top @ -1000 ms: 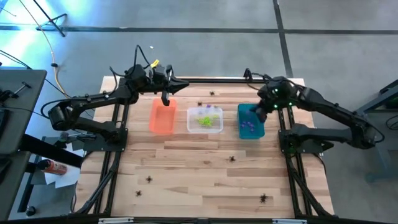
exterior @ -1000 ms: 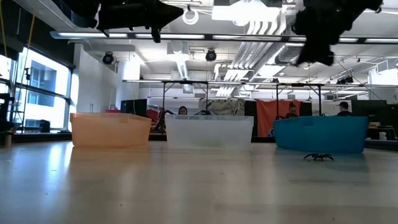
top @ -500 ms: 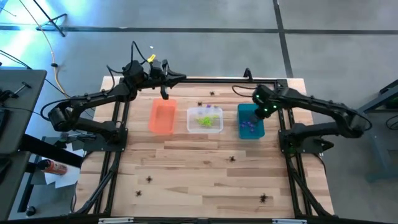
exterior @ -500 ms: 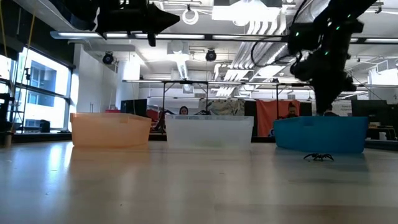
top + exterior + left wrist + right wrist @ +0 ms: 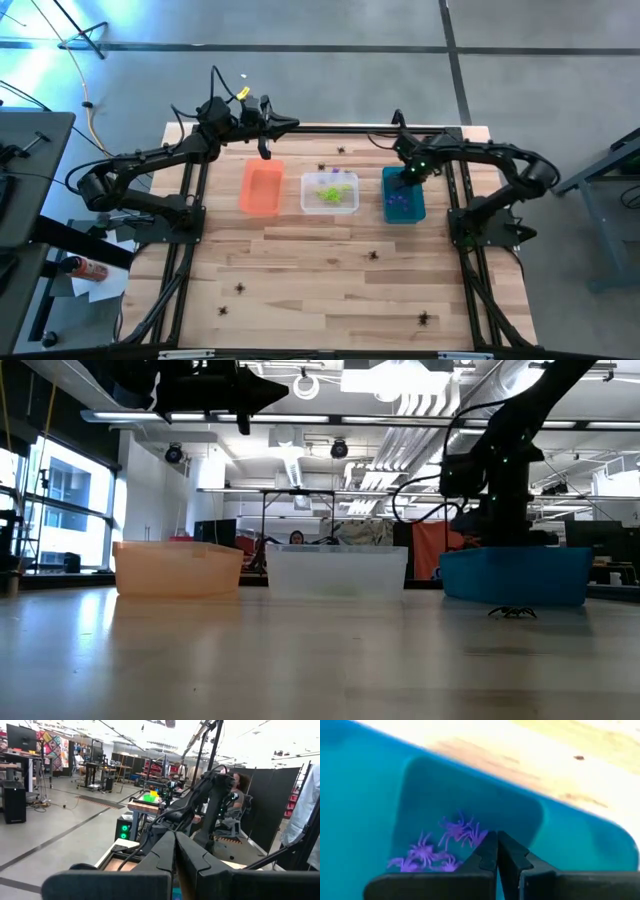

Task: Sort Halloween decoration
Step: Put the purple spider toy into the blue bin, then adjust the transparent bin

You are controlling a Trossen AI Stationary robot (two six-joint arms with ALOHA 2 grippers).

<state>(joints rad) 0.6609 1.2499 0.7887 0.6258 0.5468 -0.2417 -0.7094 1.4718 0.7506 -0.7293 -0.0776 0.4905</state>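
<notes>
Right gripper, fingers pressed together and holding nothing visible, hangs in the teal bin near the table's far right edge, where purple spiders lie by colour; left gripper, likewise clenched and empty, waits over the far edge beyond the orange bin.

An orange bin, clear bin and teal bin stand in a row on the wooden table

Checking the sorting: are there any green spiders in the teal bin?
No, the teal bin holds only purple spiders in the right wrist view.
</notes>
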